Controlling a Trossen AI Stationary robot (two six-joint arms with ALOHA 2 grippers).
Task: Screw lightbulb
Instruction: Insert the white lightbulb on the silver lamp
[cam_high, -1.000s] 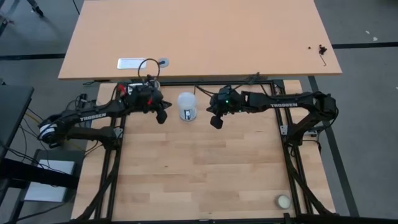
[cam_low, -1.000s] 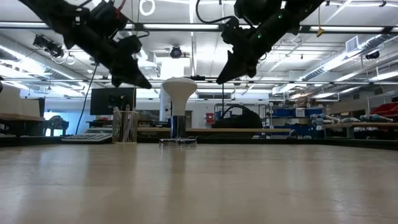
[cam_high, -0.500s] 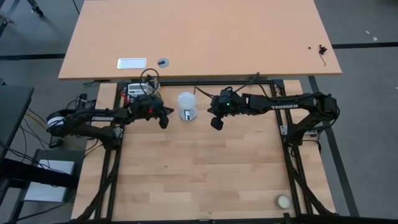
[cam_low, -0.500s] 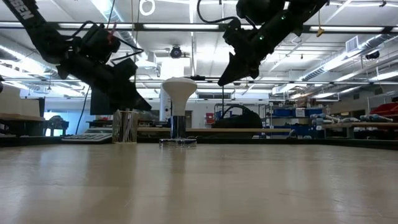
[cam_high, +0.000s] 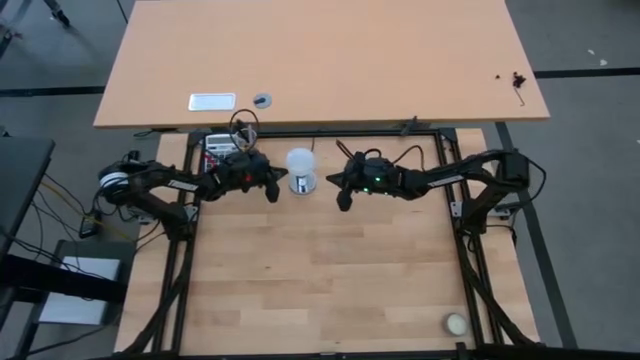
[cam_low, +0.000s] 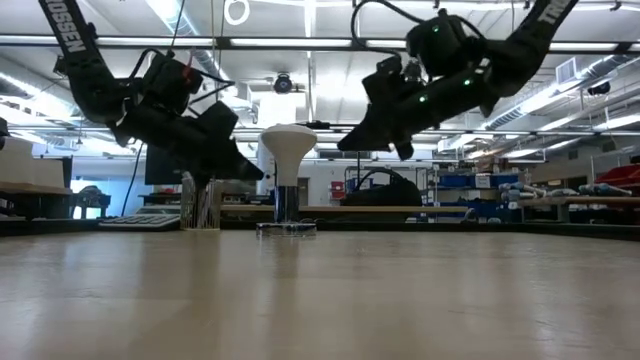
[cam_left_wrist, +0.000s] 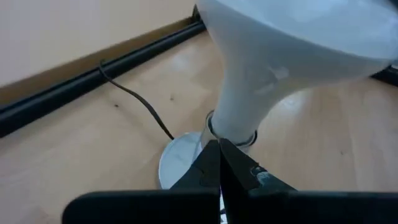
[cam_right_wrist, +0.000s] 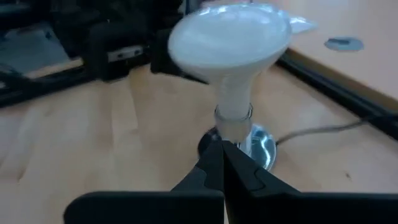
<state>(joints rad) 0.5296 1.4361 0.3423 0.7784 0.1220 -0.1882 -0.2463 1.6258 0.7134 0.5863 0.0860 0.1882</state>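
The white frosted lightbulb (cam_high: 299, 163) stands upright with its base in the round silver socket disc (cam_right_wrist: 260, 149) near the table's far edge; it also shows in the low view (cam_low: 287, 150) and the left wrist view (cam_left_wrist: 280, 50). My left gripper (cam_high: 269, 190) is shut and empty just left of the bulb, pointing down toward it (cam_left_wrist: 219, 163). My right gripper (cam_high: 343, 198) is shut and empty just right of the bulb (cam_right_wrist: 222, 155).
A small cream roll, like a roll of tape, lies at the table's near right corner. A thin dark cable (cam_left_wrist: 134, 99) runs from the socket disc toward the black frame rail at the far edge. A second wooden table (cam_high: 320, 60) stands beyond.
Both arms have lowered. My left gripper has gone right, toward the bulb, and tipped lower. My right gripper has dropped and drawn slightly left toward the bulb. The bulb has stayed in place.
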